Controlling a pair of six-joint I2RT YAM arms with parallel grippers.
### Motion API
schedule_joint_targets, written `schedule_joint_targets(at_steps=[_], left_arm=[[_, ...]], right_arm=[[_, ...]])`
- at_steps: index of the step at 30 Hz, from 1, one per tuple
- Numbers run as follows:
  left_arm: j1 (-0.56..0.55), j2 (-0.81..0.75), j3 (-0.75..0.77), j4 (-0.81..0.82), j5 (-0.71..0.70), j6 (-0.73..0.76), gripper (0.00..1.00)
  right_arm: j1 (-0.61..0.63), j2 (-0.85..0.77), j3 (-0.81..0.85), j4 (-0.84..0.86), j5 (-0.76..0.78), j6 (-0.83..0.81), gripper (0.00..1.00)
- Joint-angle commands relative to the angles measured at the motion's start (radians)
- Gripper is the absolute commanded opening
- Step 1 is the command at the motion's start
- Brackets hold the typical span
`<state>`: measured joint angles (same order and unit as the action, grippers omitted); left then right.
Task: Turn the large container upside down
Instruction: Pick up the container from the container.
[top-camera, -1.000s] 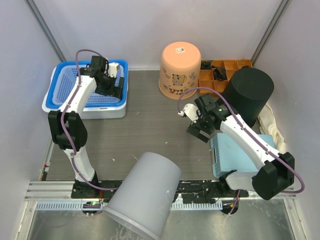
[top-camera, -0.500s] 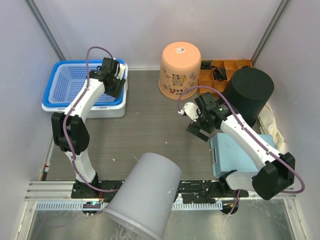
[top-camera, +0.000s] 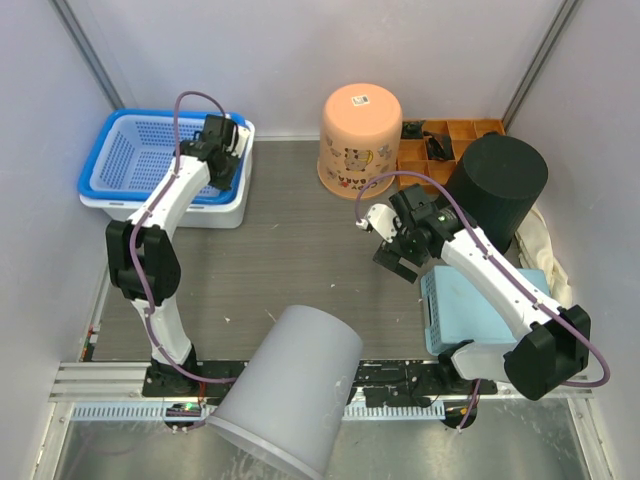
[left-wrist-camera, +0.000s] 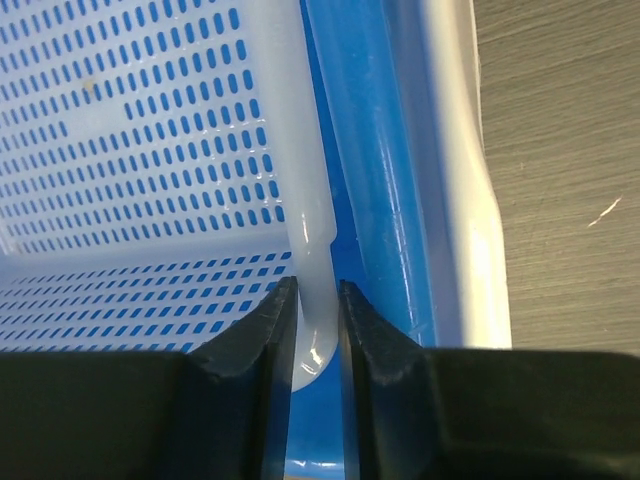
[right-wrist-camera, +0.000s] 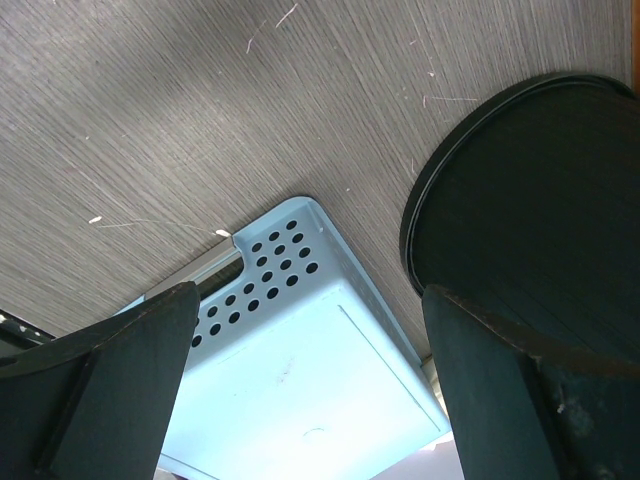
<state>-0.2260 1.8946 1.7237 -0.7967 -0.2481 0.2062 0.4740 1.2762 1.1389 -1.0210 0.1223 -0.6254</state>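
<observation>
Large blue perforated plastic basket (top-camera: 125, 165), at the bench's far left corner, is clamped by its white rim (left-wrist-camera: 296, 150) in the left gripper (left-wrist-camera: 318, 298); the right gripper (right-wrist-camera: 310, 360) is held open right of the bench's middle.

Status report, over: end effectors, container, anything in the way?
Left end effector shut on the basket rim. Right end effector open, empty, near light-blue crate. Blue basket open side up, not flipped. Orange bucket stands apart to its right.

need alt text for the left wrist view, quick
Close-up of the left gripper shut on a white strip at the edge of a blue basket with slotted walls. Grey wood-grain table shows on the right.
</observation>
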Motion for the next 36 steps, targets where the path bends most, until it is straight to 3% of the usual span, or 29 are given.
schedule_joint_targets(at_steps=[1,2,3,12,22,31,36], left_arm=[[0.02,0.141,-0.067,-0.112,0.04,0.053,0.12],[0.02,0.14,-0.067,-0.114,0.048,0.052,0.01],[0.021,0.136,-0.065,-0.119,0.056,0.053,0.0],[0.021,0.003,0.117,-0.262,0.166,0.067,0.0],[0.02,-0.127,0.392,-0.352,0.18,0.101,0.0],[0.02,-0.175,0.398,-0.449,0.298,0.071,0.0],[0.032,-0.214,0.292,-0.485,0.411,0.031,0.0]], right_arm=[[0.003,-0.017,0.025,0.018,0.014,0.009,1.0],[0.003,-0.018,0.024,0.018,0.014,0.009,1.0],[0.003,-0.019,0.021,0.019,0.014,0.008,1.0],[0.003,-0.019,0.017,0.022,0.03,0.009,1.0],[0.004,-0.028,0.028,0.007,0.018,0.01,1.0],[0.003,-0.039,0.028,0.001,0.026,0.009,1.0],[0.003,-0.04,0.025,0.008,0.033,0.006,1.0]])
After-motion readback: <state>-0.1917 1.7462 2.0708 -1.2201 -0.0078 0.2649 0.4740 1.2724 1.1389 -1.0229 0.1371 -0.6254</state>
